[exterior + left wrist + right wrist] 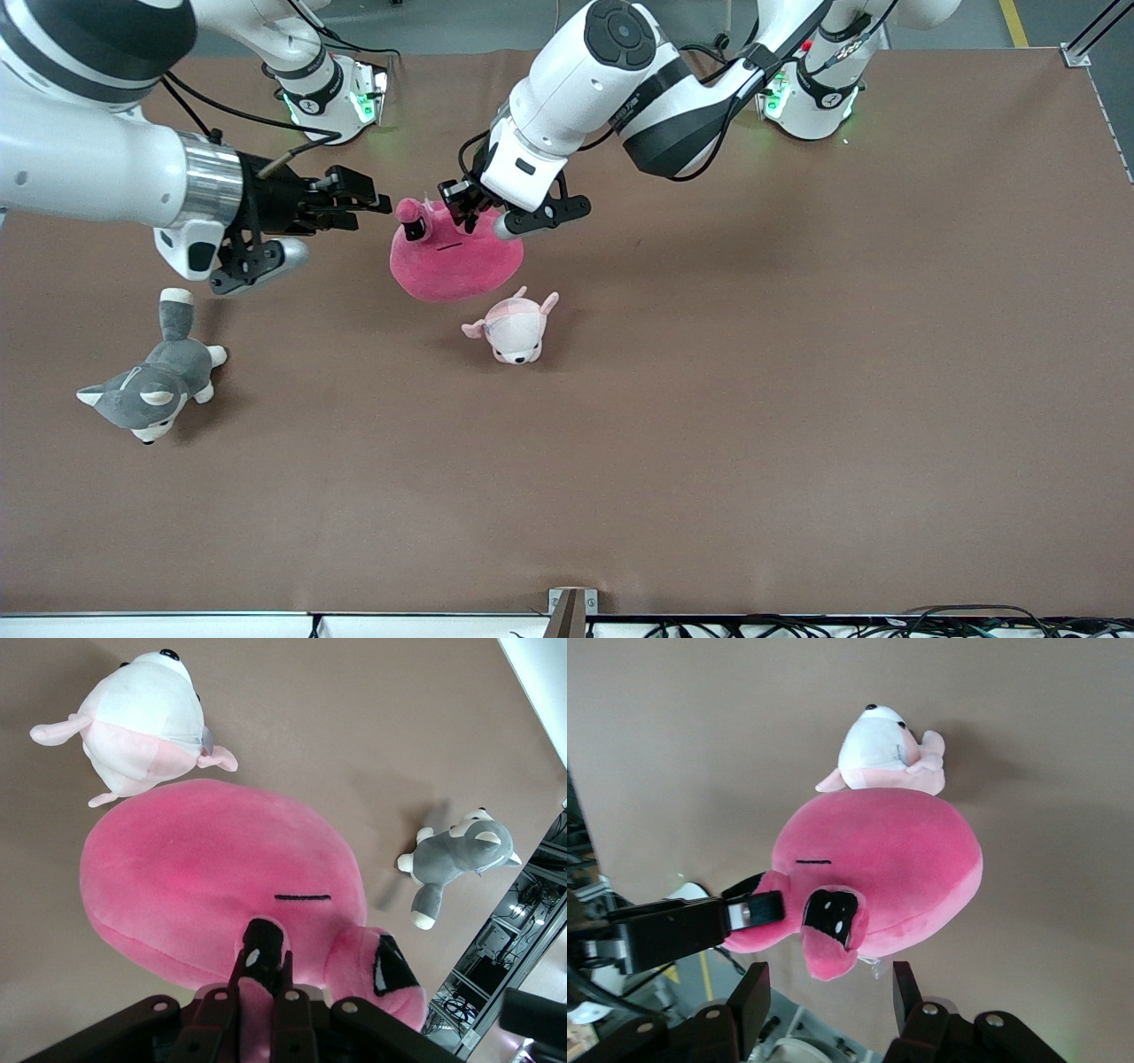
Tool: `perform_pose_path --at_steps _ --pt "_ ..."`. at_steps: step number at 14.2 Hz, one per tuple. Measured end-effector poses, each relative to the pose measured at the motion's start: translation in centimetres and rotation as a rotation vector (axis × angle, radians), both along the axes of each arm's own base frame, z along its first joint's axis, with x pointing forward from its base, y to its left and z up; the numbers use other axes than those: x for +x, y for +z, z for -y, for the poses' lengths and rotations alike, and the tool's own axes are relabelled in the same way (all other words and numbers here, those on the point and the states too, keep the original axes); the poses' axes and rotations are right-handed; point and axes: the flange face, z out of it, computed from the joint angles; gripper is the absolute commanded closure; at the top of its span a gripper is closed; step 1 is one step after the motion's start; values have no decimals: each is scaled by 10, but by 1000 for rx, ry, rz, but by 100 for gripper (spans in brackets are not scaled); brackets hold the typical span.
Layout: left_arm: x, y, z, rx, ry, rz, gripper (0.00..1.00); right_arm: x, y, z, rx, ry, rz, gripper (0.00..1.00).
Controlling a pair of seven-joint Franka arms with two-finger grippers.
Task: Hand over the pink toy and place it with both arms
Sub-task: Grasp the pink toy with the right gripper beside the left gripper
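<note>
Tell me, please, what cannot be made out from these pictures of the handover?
- Front view: the left hand hides where it pinches the pink toy.
- Front view: whether the toy touches the table; its own bulk covers that.
- Left wrist view: the right hand, cut off by the edge.

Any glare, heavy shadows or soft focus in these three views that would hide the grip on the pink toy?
Front view: even light, soft shadows beside the husky plush and puppy plush; green base lights glow. Left wrist view: the left gripper shut on the pink toy is dark but readable. Right wrist view: right gripper open, fingers slightly soft; no glare.
</note>
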Motion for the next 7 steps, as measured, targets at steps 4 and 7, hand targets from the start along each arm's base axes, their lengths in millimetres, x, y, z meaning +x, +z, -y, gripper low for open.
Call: perform_pose_path --at_steps 4,7 --pt "0 2 0 -3 1 2 100 -5 -12 -19 -26 23 16 36" --pt "1 3 0 -4 1 3 100 -11 -24 -36 -84 59 38 36"
